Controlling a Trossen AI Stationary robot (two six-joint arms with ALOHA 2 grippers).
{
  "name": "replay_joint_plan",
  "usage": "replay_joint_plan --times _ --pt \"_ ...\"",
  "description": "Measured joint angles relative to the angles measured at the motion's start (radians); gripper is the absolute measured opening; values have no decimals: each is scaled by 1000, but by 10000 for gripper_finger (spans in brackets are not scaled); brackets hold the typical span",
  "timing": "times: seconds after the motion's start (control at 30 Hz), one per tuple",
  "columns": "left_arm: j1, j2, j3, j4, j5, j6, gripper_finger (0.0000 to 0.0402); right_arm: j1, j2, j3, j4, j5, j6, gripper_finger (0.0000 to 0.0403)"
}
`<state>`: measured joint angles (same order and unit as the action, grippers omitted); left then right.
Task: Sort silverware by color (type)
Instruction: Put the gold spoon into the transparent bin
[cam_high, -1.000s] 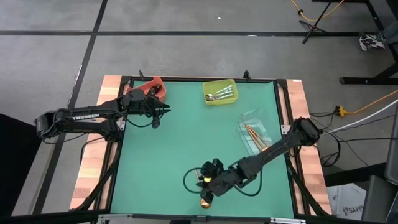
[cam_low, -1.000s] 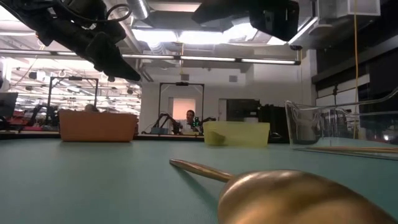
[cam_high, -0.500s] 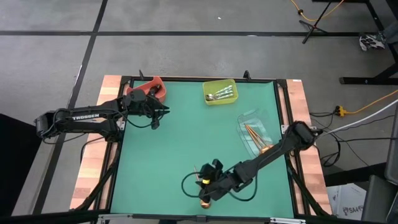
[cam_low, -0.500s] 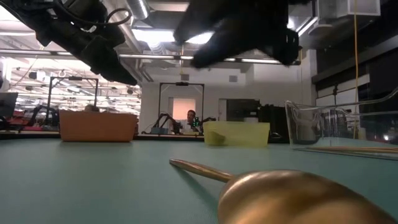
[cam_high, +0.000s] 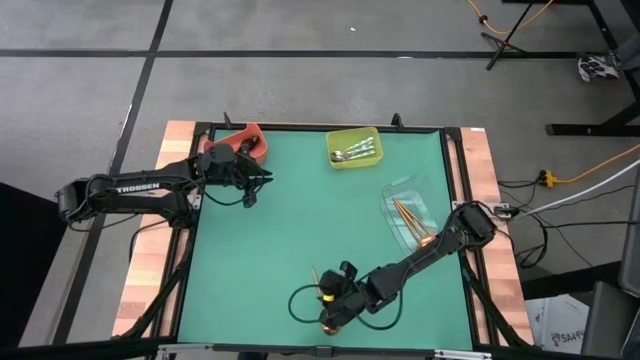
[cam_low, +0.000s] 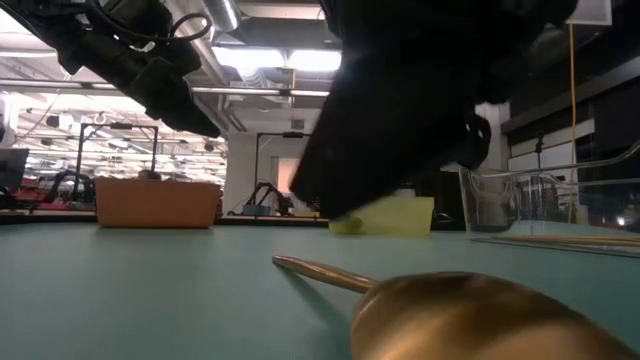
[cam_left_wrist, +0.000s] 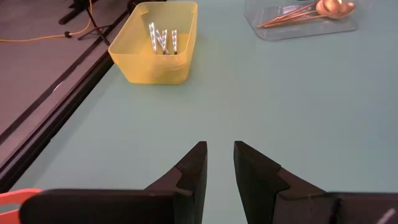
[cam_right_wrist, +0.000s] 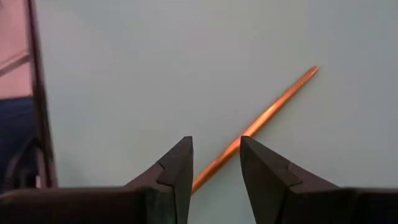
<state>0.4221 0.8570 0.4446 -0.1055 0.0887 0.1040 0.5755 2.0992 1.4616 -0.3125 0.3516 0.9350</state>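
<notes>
A copper-gold spoon (cam_right_wrist: 268, 109) lies flat on the green mat near the table's front edge. Its round bowl (cam_low: 460, 320) is close to the low camera. My right gripper (cam_right_wrist: 216, 157) hovers over the spoon's handle, open, one finger on each side of it; I see no touch. In the high view that gripper (cam_high: 327, 305) covers the spoon's middle. My left gripper (cam_high: 266, 178) waits open over the mat beside the red bin (cam_high: 245, 140). Silver spoons lie in the yellow-green bin (cam_left_wrist: 158, 40) and copper spoons in the clear bin (cam_left_wrist: 305, 15).
The red bin (cam_low: 157, 203), yellow-green bin (cam_high: 354, 148) and clear bin (cam_high: 410, 210) stand along the far and right parts of the mat. A raised frame borders the mat (cam_high: 300, 230). A loop of cable hangs at my right wrist (cam_high: 300, 300).
My right gripper has come down toward the copper spoon, still open. In the low view its dark bulk has dropped from the top of the picture to just above the spoon's handle. The spoon has not moved.
</notes>
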Motion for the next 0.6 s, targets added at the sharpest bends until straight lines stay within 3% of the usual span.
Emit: replay_joint_plan --times 0.6 --pt "0 0 0 0 -2 0 73 0 61 0 17 -60 -39 124"
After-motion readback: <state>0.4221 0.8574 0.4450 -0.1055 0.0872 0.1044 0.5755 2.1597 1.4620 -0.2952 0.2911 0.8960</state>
